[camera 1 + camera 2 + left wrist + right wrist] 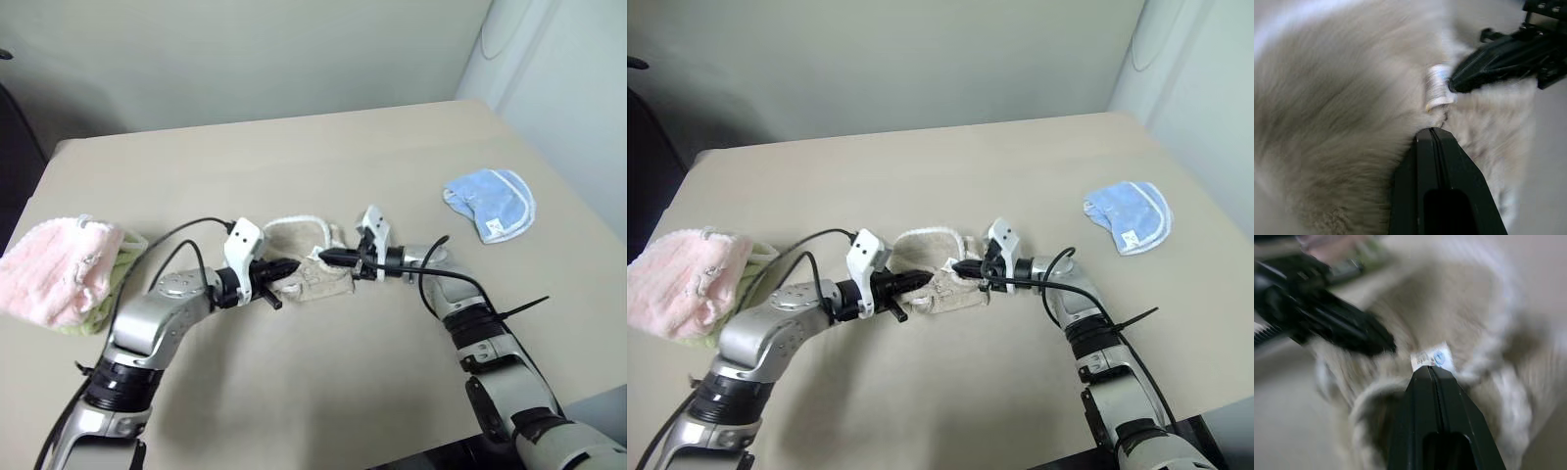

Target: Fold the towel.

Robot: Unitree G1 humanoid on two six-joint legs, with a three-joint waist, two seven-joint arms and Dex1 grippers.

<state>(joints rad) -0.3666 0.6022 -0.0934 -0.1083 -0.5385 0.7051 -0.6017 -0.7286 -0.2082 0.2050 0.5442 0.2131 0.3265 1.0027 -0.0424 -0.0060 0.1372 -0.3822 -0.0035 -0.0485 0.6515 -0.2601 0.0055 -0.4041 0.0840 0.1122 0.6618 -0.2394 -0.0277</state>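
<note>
- Towel (312, 266) lying bunched mid-table (323, 166), between both claws.
- Left claw (290, 266) pinching towel's near edge, fingers together.
- Right claw (326, 258) gripping towel's opposite side, fingers together.

Silver arms w/ black joints, white wrist brackets, black fingers (290, 265), loose black cables (zip tie on right).
</note>
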